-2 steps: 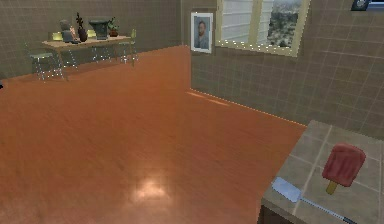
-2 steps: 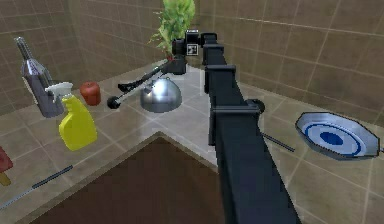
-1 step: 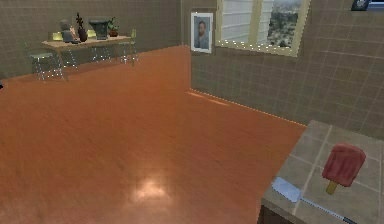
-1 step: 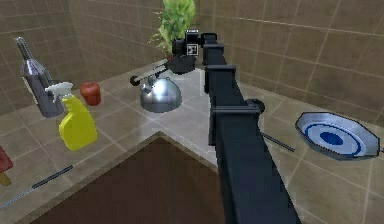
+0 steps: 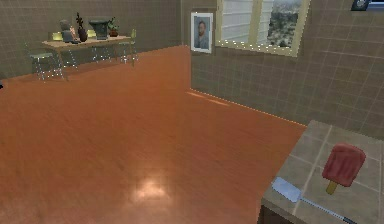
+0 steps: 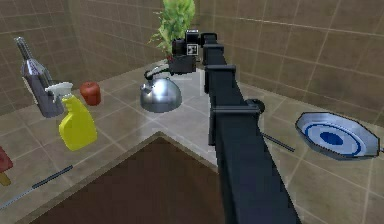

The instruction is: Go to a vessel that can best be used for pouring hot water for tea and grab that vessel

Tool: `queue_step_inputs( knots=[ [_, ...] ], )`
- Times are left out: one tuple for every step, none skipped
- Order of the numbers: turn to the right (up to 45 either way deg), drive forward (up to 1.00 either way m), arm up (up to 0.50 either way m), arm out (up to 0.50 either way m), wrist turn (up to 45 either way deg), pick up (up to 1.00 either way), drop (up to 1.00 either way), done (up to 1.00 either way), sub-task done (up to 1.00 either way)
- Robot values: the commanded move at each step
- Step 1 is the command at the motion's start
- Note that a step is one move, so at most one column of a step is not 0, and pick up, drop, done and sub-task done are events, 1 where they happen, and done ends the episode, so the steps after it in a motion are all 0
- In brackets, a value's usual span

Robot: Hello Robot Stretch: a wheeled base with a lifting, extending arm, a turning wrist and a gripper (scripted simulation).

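A shiny silver kettle (image 6: 160,94) with a dark handle stands on the tiled counter (image 6: 130,135) in the corner, in the arm side view. The dark arm (image 6: 235,130) reaches out over the counter toward it. The gripper (image 6: 180,63) sits at the kettle's top right, by the handle. I cannot tell whether it holds anything, since the kettle rests on the counter at the gripper's end.
A leafy green plant (image 6: 175,20) rises behind the gripper. Left of the kettle are a small red object (image 6: 91,93), a yellow spray bottle (image 6: 72,118) and a dark glass bottle (image 6: 35,75). A blue plate (image 6: 335,135) lies at the right. Ahead is orange floor (image 5: 120,130), with a far table (image 5: 90,42).
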Motion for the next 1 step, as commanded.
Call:
queue_step_inputs(
  knots=[
    [0.0,0.00,-0.16,0.00,0.0,0.00,0.00,0.00,0.00]
  ],
)
